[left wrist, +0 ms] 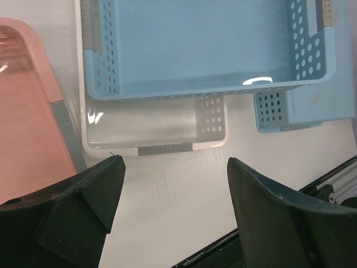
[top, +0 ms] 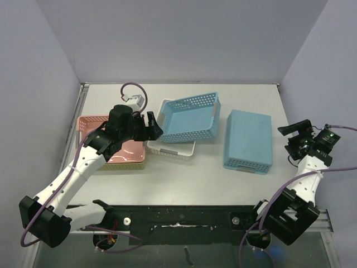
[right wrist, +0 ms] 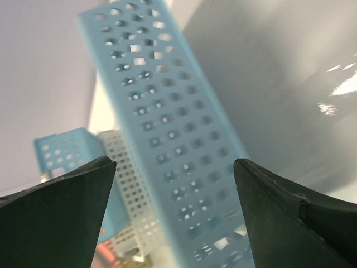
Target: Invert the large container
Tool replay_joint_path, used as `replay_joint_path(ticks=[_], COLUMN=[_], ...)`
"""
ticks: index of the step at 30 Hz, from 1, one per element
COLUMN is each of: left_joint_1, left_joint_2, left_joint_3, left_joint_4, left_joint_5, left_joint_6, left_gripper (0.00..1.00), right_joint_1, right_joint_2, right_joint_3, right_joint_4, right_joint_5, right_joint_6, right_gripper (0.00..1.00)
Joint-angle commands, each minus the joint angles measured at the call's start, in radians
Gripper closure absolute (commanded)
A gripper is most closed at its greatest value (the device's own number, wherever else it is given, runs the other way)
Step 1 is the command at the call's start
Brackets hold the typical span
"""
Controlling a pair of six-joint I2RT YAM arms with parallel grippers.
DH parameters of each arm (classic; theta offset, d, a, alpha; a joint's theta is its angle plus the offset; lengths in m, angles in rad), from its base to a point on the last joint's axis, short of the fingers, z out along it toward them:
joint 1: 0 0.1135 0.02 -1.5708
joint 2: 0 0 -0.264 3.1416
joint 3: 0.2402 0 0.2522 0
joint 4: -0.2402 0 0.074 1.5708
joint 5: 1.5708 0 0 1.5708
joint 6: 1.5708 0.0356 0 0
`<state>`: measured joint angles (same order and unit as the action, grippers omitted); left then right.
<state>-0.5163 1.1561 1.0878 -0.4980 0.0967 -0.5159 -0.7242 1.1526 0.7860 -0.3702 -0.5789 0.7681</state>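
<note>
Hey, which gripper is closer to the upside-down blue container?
Right. The right gripper sits just right of the container; the left gripper is far off to its left, by the open blue basket.

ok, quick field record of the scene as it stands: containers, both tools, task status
inverted blue container: right side of table, base up
blue basket: centre, open side up, resting over white basket
white basket: partly covered by blue basket
pink basket: left, open side up, left arm above it
left tool: open, empty, beside blue basket
right tool: open, empty, clear of inverted blue container
task status: flip looks done
</note>
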Motion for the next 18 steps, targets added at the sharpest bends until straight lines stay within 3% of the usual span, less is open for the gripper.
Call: replay_joint_path(ticks=[1, 4, 7, 10, 13, 18], left_joint_1=[-0.004, -0.004, -0.004, -0.004, -0.004, -0.004], left_joint_2=[-0.008, -0.012, -0.003, 0.013, 0.016, 0.024], left_joint_3=[0.041, 0.03, 0.033, 0.046, 0.052, 0.05], left_joint_4=[0.047, 0.07, 0.083, 0.082, 0.078, 0.084], left_joint_5=[-0.031, -0.041, -0.042, -0.059, -0.117, -0.144], left_joint_6=[0.016, 0.025, 0.03, 0.032, 0.032, 0.054], left_gripper=[0.25, 0.25, 0.25, 0.25, 0.25, 0.24], right_joint_1=[0.046, 0.231, 0.386, 0.554, 0.753, 0.932], right_joint_2=[-0.101, -0.159, -0.192, -0.236, -0.313, -0.418], right_joint_3=[0.132, 0.191, 0.195, 0.129, 0.063, -0.028], right_joint_4=[-0.229, -0.267, -0.284, -0.319, -0.377, -0.452], right_joint_5=[0.28, 0.455, 0.467, 0.467, 0.569, 0.593], right_joint_6=[-0.209, -0.227, -0.199, -0.102, 0.032, 0.207], right_gripper=[0.06, 0.04, 0.02, 0.02, 0.01, 0.01])
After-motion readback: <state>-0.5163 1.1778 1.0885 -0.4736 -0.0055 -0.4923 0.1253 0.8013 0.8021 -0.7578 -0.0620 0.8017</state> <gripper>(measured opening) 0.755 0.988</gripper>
